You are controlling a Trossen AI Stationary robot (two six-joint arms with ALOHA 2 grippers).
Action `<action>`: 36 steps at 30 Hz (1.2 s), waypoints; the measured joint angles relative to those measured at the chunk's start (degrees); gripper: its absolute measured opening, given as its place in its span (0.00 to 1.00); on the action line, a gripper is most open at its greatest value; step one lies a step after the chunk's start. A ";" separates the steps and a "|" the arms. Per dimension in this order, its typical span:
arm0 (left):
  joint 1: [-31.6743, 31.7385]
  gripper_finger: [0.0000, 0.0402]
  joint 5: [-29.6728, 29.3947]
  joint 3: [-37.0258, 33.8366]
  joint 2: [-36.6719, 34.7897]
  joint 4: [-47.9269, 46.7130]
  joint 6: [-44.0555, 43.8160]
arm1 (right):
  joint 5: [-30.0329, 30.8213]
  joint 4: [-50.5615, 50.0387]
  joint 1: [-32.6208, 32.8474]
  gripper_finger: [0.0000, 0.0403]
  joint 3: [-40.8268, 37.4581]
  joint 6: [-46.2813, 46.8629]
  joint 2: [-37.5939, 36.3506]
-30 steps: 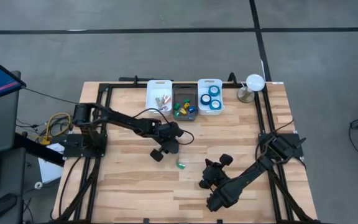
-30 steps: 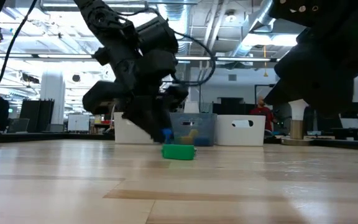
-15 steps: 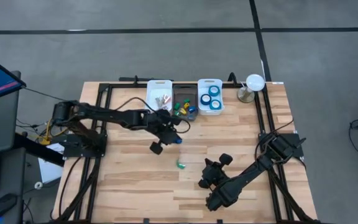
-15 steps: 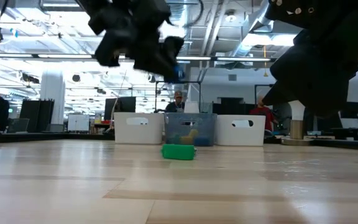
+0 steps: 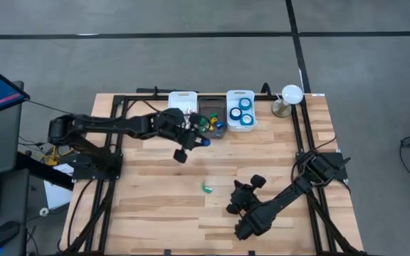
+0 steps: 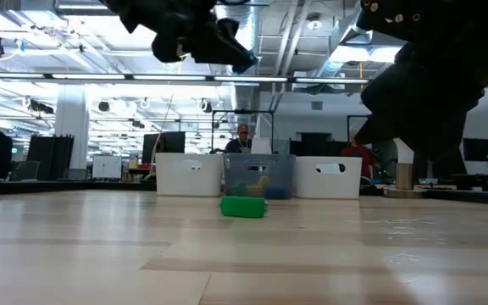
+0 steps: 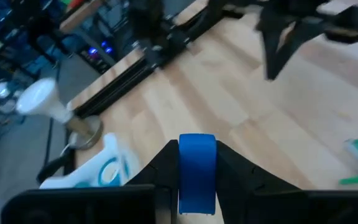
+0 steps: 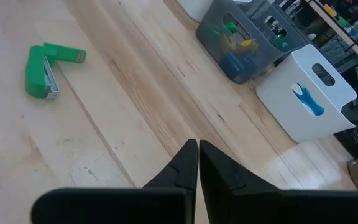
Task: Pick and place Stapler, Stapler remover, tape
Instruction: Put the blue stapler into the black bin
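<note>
The left gripper (image 5: 199,140), fingers clamped on a small blue stapler (image 7: 196,173), hovers near the table's (image 5: 148,199) back edge beside the grey bin (image 5: 211,118); the next move, likely, is releasing it above that bin. The right gripper (image 8: 197,149), fingers pressed together and empty, waits near the front edge, a green stapler (image 5: 207,187) lying mid-table.

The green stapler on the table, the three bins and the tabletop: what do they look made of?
Green stapler: probably moulded plastic, evenly bright green, with a silvery, metal-looking strip inside. White bins: likely opaque matte plastic. Middle bin: translucent grey plastic, contents showing through. Tabletop: pale wood planks with visible grain and seams.
</note>
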 joint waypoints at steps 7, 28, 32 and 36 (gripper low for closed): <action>5.07 0.15 -0.48 0.02 1.09 1.72 -1.87 | 0.48 1.09 -0.08 0.02 0.00 -1.39 0.00; 13.33 0.16 0.02 8.53 17.76 12.00 -16.21 | 1.53 4.04 -2.12 0.02 -0.04 -4.50 0.00; 13.67 0.16 -0.05 12.23 20.85 12.05 -17.17 | 1.51 4.14 -2.45 0.02 -0.04 -4.52 0.00; 15.01 0.16 -0.48 13.64 21.66 12.64 -20.53 | 1.48 4.40 -2.67 0.02 -0.03 -4.50 0.00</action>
